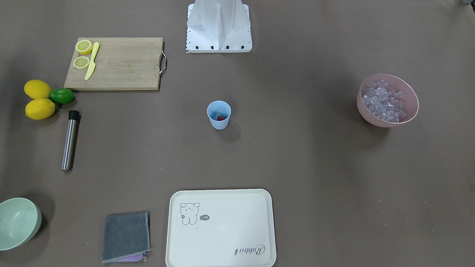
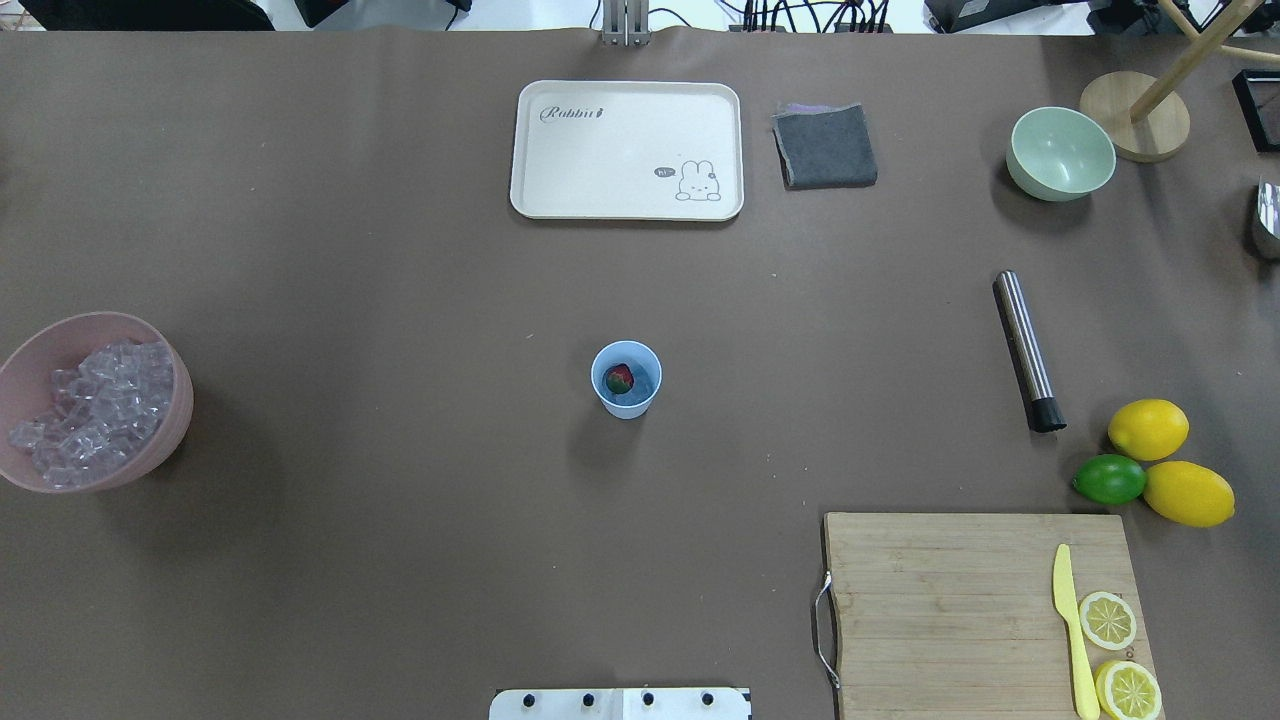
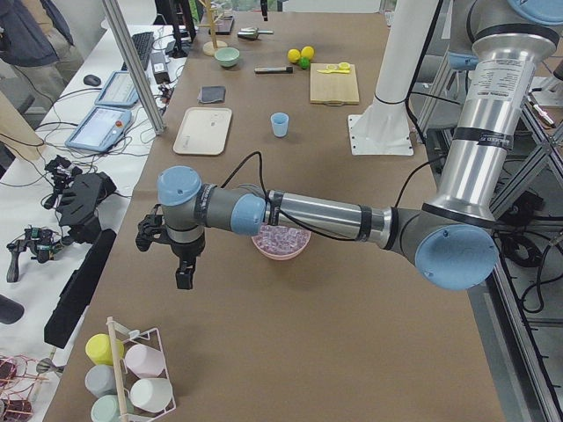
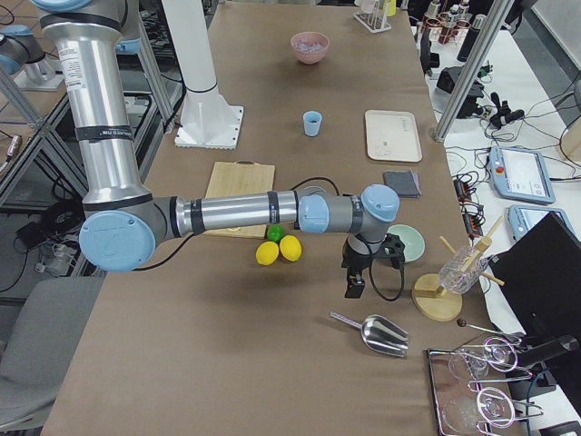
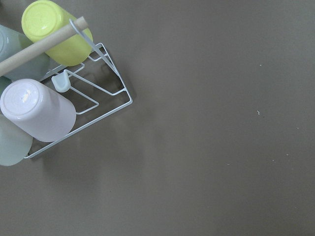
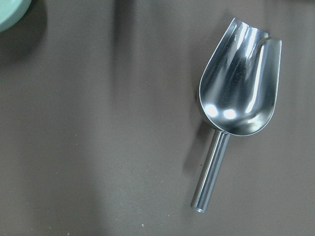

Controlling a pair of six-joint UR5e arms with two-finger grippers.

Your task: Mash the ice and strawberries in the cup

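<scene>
1. At the table's (image 1: 297,167) middle, the cup (image 1: 219,115) is standing upright with the strawberry (image 1: 221,118) lying inside it.
2. Most of the ice (image 1: 384,101) is sitting heaped in the pink bowl (image 1: 371,118), well apart from the cup. A clear piece or two may also be resting in the cup.
3. The left pincer (image 3: 182,271) is hanging near the wire rack (image 5: 129,102), and the right pincer (image 4: 354,283) is hovering over the steel scoop (image 6: 240,83). I cannot tell whether either is apart or together.
4. The cup is looking light, thin-walled and prone to tipping, so I would be steadying its wall. The ice is likely hard and slippery, the strawberry soft.
5. The steel rod (image 1: 69,141) is looking stiff and smooth, so gripping mid-shaft seems best.
</scene>
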